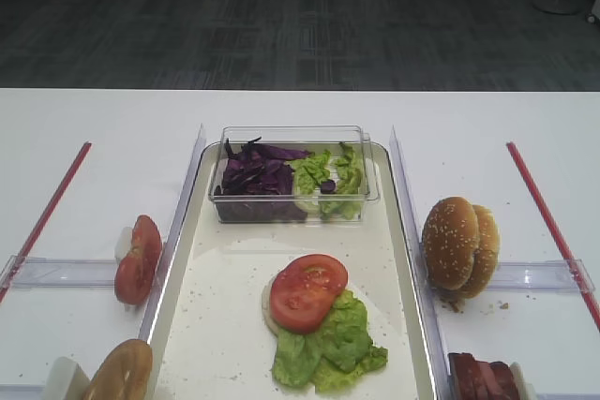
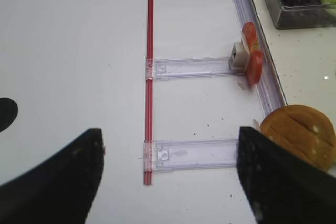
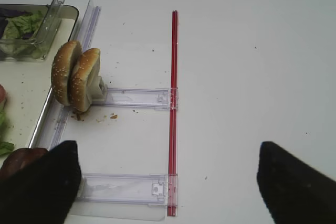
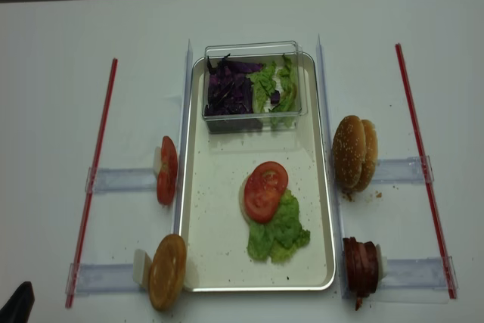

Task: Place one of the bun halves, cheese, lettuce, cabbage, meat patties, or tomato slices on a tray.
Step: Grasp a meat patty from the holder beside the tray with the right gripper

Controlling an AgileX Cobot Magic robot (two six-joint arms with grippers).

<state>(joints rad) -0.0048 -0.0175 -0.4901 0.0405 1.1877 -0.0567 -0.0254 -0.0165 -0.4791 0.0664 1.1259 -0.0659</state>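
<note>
Two bun halves [image 1: 459, 245] are standing right of the tray [image 1: 403, 231], which is carrying a tomato slice [image 1: 307, 291] on lettuce [image 1: 333, 344]. The right gripper [image 3: 168, 182], jaws spread and empty, is hanging near them. The left gripper [image 2: 168, 174], also spread, is hovering beside a bun bottom [image 2: 300, 135].

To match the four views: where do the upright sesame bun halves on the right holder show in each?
Exterior high: sesame bun halves at right, beside the tray.
Right wrist: upper left.
Left wrist: not in it; only a bun's browned crust shows.
Realsense: right of the tray.
Shared landmark: the clear box of greens.
</note>
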